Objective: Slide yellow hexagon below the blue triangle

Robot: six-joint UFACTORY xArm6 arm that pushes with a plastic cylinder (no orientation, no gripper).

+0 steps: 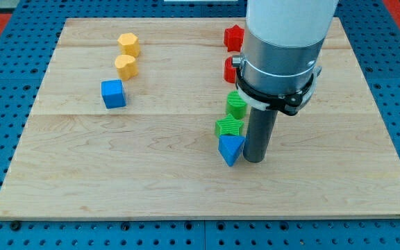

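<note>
Wooden board (pixel 186 173); arm hides part of red blocks (pixel 232 54).

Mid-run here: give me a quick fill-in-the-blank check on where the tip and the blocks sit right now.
1. My tip stands just to the view's ____ of the blue triangle.
2. The yellow hexagon lies near the view's top ____ of the board.
3. The block directly above the blue triangle is ____.
4. The blue cube sits below the yellow ____.

Missing words: right; left; green; heart
</note>
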